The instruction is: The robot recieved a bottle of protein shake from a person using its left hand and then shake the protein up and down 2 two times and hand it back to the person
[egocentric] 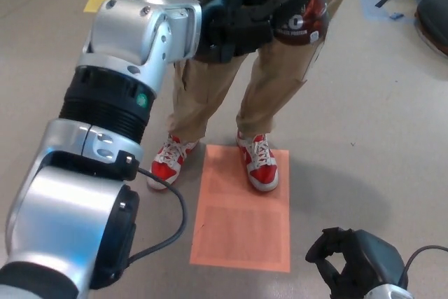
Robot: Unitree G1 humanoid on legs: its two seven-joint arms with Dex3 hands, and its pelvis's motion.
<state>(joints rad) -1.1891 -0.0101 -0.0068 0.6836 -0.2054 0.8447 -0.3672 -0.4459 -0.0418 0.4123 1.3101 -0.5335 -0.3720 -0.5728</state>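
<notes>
So the left hand (241,22) is up at the top of the head view with its black fingers (283,6) reaching across the front of the protein shake bottle (299,1), touching or right at its left side, but I can't tell if they're actually clamped on it or only laid against it. The bottle sits upright in front of the person's (238,82) waist, top cut off by the frame, so who's carrying the weight isn't visible. My guess is it's a full, fairly heavy, stiff plastic bottle with a glossy sleeve, so kinda slippery; wrap the mid-body, not the cap. The label reads "POWER" in dark letters on white, smaller print below is unreadable. The right hand (353,265) hangs low by the orange floor mat (241,222), fingers loosely curled, holding nothing.
</notes>
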